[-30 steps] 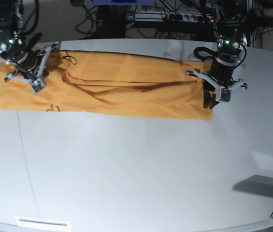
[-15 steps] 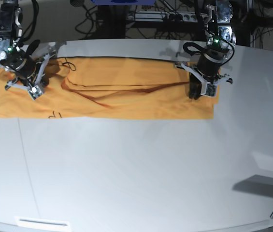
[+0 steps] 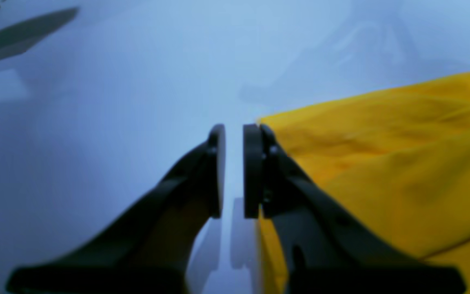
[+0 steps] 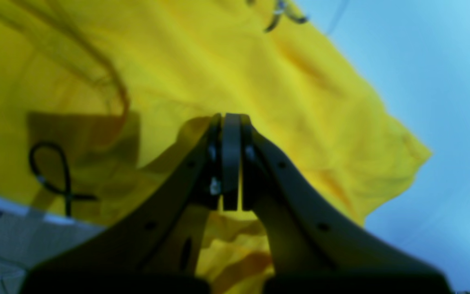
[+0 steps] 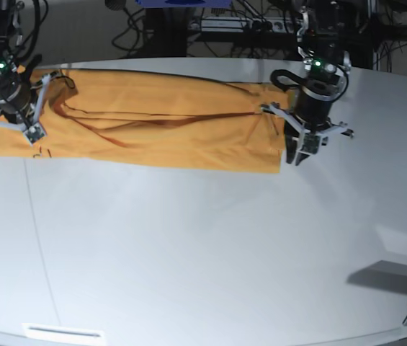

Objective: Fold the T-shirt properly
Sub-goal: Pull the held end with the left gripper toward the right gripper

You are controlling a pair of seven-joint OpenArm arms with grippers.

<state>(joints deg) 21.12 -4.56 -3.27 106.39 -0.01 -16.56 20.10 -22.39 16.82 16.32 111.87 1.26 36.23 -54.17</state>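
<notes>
**Q:** T-shirt (image 5: 160,133): where is it found?

**A:** It is laid out as a long orange band across the far part of the table (image 5: 203,252), running from about 10 o'clock to 1 o'clock in the base view. Its 9 o'clock end is cut off by the frame edge. Creases and a dark fold line are noted along its length. The near hem is seen to lie fairly straight.

**Q:** Left gripper (image 3: 233,171): what state is recorded?

**A:** It is seen at the shirt's 3 o'clock end, just off the near corner. Its pads are parted by a narrow gap, and bare table is seen through that gap. Nothing is held. In its wrist view the cloth edge lies against the outer side of the 3 o'clock pad (image 3: 253,171), not between the pads.

**Q:** Right gripper (image 4: 231,163)?

**A:** It is placed over the shirt's 9 o'clock end. Its pads are pressed together. Whether any cloth is nipped between them cannot be told, since the wrist view is blurred there.

**Q:** Anything else to be entered?

**A:** A black cord (image 4: 51,171) is seen looped on the cloth, at about 1 o'clock from the right pads. The rest of the table, from 3 through 6 to 9 o'clock, is seen bare and pale.
</notes>
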